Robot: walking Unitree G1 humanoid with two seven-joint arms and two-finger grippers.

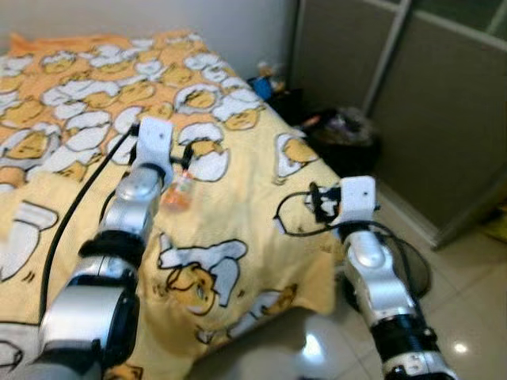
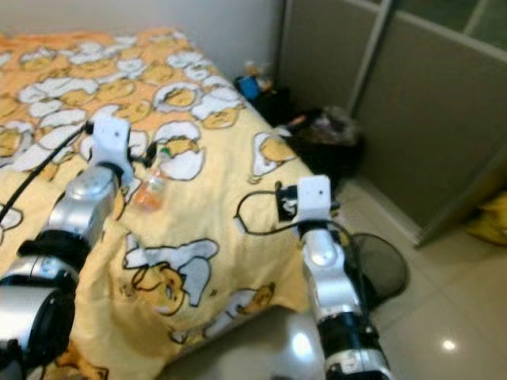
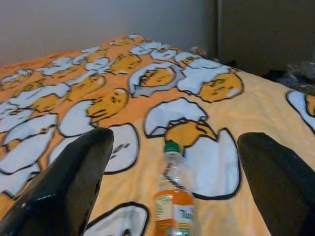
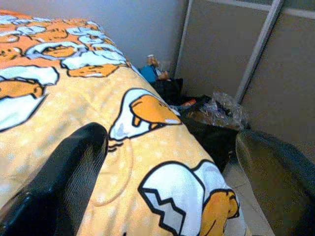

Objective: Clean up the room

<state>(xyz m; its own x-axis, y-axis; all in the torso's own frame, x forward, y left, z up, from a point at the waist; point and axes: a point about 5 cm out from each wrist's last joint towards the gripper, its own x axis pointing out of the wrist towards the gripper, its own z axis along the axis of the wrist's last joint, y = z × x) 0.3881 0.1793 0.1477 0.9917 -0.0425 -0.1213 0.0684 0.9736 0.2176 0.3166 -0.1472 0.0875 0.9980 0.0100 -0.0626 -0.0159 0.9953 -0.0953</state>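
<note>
— Yellow and orange bedding with a cartoon egg print (image 1: 238, 198) covers the bed on the left; grey sliding panels (image 1: 444, 103) stand on the right above a glossy tiled floor (image 1: 475, 317). Where is the bottle?

— A small clear plastic bottle with a green cap and orange label (image 3: 173, 196) lies on the bedding, between the left gripper's (image 3: 177, 187) spread black fingers (image 3: 74, 182), not touched by either.

— And the right gripper?

— The right gripper (image 4: 172, 182) hovers near the bed's right edge, fingers wide apart, holding nothing. Farther right, a dark bag of clutter (image 1: 344, 131) sits on the floor by the panels.
</note>
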